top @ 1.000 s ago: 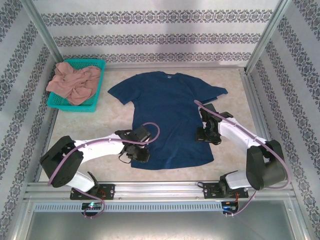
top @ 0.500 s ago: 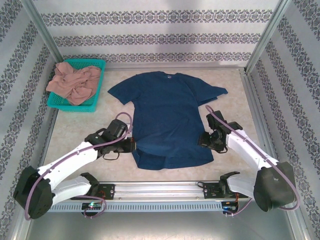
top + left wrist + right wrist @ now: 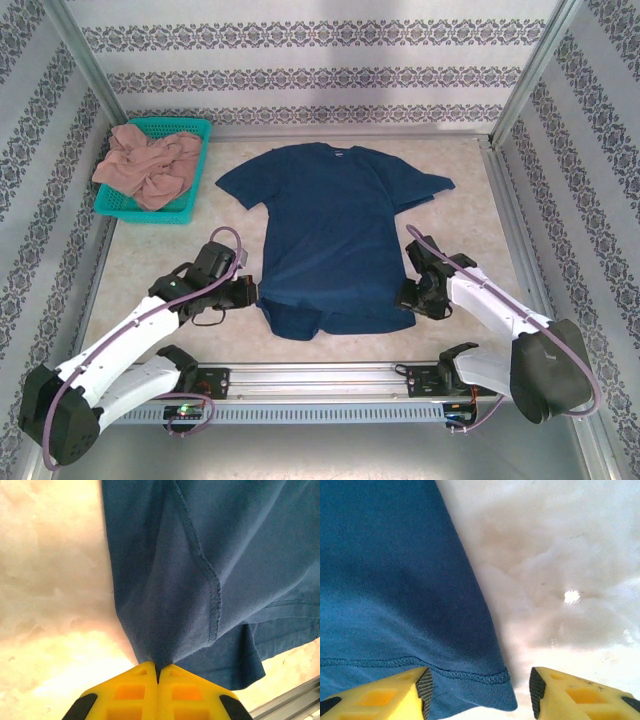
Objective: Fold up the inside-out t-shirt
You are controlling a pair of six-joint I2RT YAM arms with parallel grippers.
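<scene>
- The left claw (image 3: pixel 157 669) was clenched on the t-shirt (image 3: pixel 335 230), the pinched hem hidden.
- The right claw (image 3: pixel 481 684) was seen released over a hem corner, fingers cut off.

Pinkish-tan garment (image 3: pixel 148 165) heaped in teal basket (image 3: pixel 150 214), far-left corner of marbled table (image 3: pixel 150 255)
</scene>
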